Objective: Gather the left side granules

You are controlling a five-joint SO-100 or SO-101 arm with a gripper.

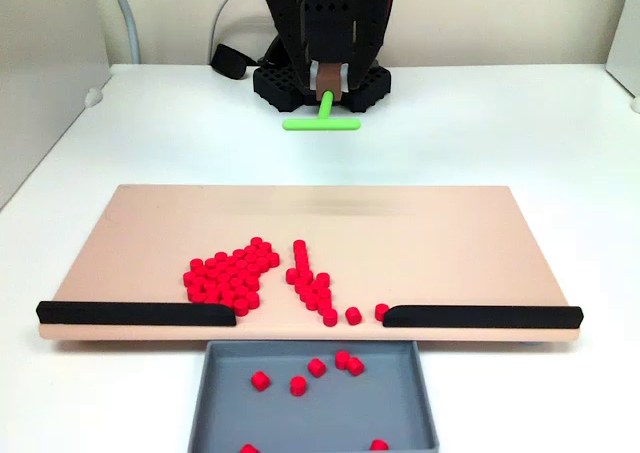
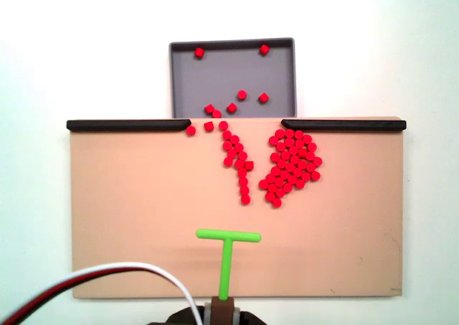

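Pinching the stem of the green T tool (image 2: 228, 259), the gripper (image 2: 223, 305) sits at six o'clock in a fixed view, the crossbar lifted toward twelve over the tan board (image 2: 129, 217). Toward twelve o'clock the granules (image 2: 237, 166) lie strung in a thin slanted line, the bigger red bunch (image 2: 290, 166) just beside them at three o'clock. Farther toward twelve, past two black rails (image 2: 129, 125), a grey tray (image 2: 233, 74) holds several beads.

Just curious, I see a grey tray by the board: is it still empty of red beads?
No. In a fixed view the grey tray already holds several red beads, scattered across its floor.
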